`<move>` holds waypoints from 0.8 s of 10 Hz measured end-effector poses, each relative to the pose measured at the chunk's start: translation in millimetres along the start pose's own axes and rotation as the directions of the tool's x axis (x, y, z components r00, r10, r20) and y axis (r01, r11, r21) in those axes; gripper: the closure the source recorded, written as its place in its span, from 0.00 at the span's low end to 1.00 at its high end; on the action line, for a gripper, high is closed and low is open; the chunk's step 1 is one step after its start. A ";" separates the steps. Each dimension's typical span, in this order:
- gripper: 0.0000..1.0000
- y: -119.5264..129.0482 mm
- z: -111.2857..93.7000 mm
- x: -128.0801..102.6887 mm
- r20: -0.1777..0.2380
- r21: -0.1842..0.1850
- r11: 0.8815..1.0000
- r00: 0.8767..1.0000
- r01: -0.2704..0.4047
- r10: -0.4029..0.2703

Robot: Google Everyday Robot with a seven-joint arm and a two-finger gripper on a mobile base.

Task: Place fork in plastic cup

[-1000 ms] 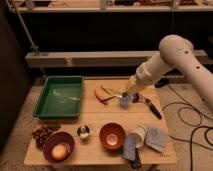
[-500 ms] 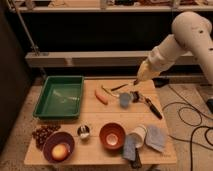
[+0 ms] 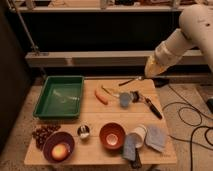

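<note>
The fork point(image 3: 130, 80) is a thin dark piece that sticks out to the left from my gripper point(image 3: 145, 77), held in the air above the back right of the wooden table. My gripper is shut on its right end, and the white arm reaches in from the upper right. The pale blue plastic cup point(image 3: 124, 99) stands on the table just below and a little left of the fork, next to an orange carrot point(image 3: 101, 96). The fork is apart from the cup.
A black-handled tool point(image 3: 151, 107) lies right of the cup. A green tray point(image 3: 60, 97) sits at the left. Along the front are an orange bowl point(image 3: 112, 136), a metal cup point(image 3: 83, 131), a white cup point(image 3: 139, 135), a purple bowl point(image 3: 58, 147) and grey cloths point(image 3: 155, 137).
My gripper has risen a little and moved back and right, carrying the fork.
</note>
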 end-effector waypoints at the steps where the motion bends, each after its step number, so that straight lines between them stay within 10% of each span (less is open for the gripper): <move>1: 1.00 -0.9 0.6 0.3 0.001 0.000 1.000 1.000 0.001 -0.001; 8: 1.00 15.4 40.9 -3.1 -0.017 -0.013 0.998 0.998 -0.062 0.062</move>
